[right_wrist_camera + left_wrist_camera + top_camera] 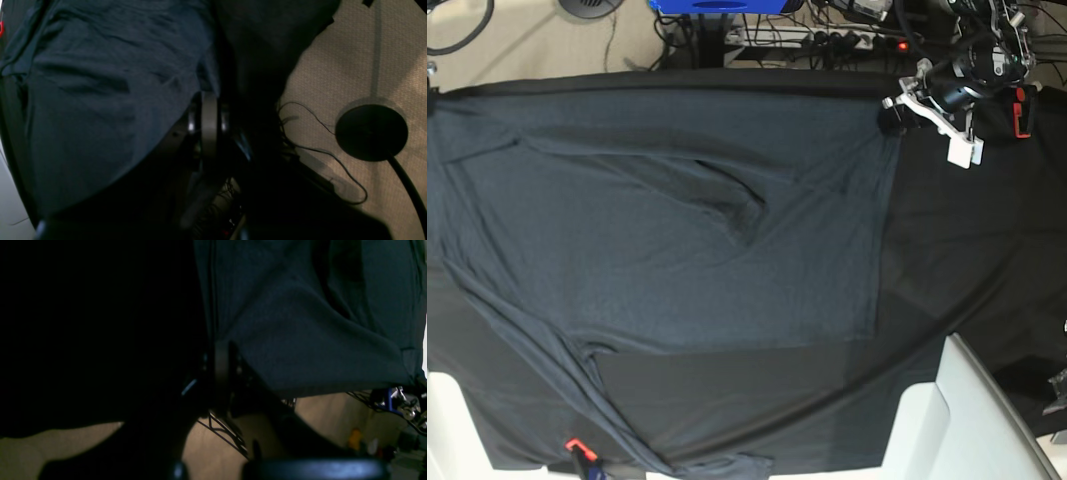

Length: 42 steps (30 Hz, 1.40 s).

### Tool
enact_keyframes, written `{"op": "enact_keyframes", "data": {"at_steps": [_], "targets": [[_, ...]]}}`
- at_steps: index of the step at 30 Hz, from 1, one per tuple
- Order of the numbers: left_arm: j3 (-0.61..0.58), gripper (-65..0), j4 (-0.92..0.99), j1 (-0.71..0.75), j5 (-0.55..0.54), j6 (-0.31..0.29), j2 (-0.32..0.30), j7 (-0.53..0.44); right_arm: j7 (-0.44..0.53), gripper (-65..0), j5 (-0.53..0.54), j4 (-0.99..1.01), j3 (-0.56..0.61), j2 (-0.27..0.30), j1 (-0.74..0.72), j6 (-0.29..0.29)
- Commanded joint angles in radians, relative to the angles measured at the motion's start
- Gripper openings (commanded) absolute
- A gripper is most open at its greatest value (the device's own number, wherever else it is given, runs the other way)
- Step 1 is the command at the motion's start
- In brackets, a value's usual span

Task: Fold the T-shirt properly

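The dark slate-grey T-shirt (677, 230) lies spread over the black table covering (967, 250), with a crease near its middle. My left gripper (893, 113) is at the shirt's far right corner, at the table's back edge. In the left wrist view its fingers (221, 365) are shut on the shirt's edge (300, 326). In the right wrist view, my right gripper (208, 123) is shut on the shirt's edge (100, 86). In the base view it is almost out of frame at the far left corner.
Beige floor lies beyond the back edge, with cables and a power strip (827, 40), a blue object (717, 5) and a round black stand base (371, 132). White surfaces (947, 420) show at the front corners. A small orange part (575, 445) sits at the front edge.
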<state>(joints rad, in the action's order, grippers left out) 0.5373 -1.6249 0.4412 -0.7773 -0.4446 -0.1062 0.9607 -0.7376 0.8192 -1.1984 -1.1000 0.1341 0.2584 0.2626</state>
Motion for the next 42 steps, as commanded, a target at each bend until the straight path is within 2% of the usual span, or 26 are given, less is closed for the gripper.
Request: {"op": "enact_keyframes", "data": {"at_steps": [1,5,15,17,21,24,29,31,34,37,39,42], "targets": [[0.000,-65.0,-0.007,0.003,0.002,-0.001,-0.008,-0.022,0.017,-65.0,0.012,-0.015,-0.007,0.022,0.003,0.008],[-0.001,-65.0,0.027,0.005,0.035,-0.003,-0.002,-0.024,0.017,-65.0,0.012,-0.013,-0.004,0.022,0.003,0.008],[0.007,-65.0,0.021,0.023,0.035,-0.003,-0.002,-0.026,0.017,-63.8,0.012,-0.013,-0.004,0.022,0.003,0.008],[0.007,-65.0,0.021,0.025,0.037,-0.001,-0.002,-0.026,0.017,-59.6,0.012,-0.013,-0.006,0.022,0.003,0.008],[0.008,-65.0,0.021,0.026,0.038,0.000,-0.002,-0.026,0.019,-42.9,0.015,-0.015,-0.006,0.022,0.003,0.008],[0.008,-44.9,0.021,0.026,0.038,0.000,-0.002,-0.026,0.020,-36.9,0.016,-0.019,-0.007,0.022,0.003,0.008],[0.023,-16.0,0.021,0.025,0.038,0.002,-0.007,-0.026,0.023,-36.6,0.016,-0.022,-0.007,0.023,0.002,0.008],[0.065,-8.2,0.021,0.020,0.038,0.002,-0.005,-0.026,0.023,-36.6,0.013,-0.022,-0.007,0.025,0.000,0.008],[0.154,-2.1,0.021,0.015,0.038,0.002,-0.010,-0.026,0.026,-36.6,0.010,-0.022,-0.007,0.029,-0.005,0.008],[0.240,-2.5,0.019,0.012,0.037,-0.001,-0.030,-0.026,0.049,-36.6,0.009,-0.050,0.007,0.062,-0.012,0.008],[0.258,-2.5,0.019,0.000,0.032,-0.004,-0.060,-0.024,0.062,-36.6,-0.007,-0.073,0.056,0.078,-0.020,0.014],[0.252,-2.5,0.005,-0.003,0.032,-0.012,-0.097,-0.024,0.072,-36.5,-0.019,-0.076,0.179,0.157,-0.064,0.016]]}}
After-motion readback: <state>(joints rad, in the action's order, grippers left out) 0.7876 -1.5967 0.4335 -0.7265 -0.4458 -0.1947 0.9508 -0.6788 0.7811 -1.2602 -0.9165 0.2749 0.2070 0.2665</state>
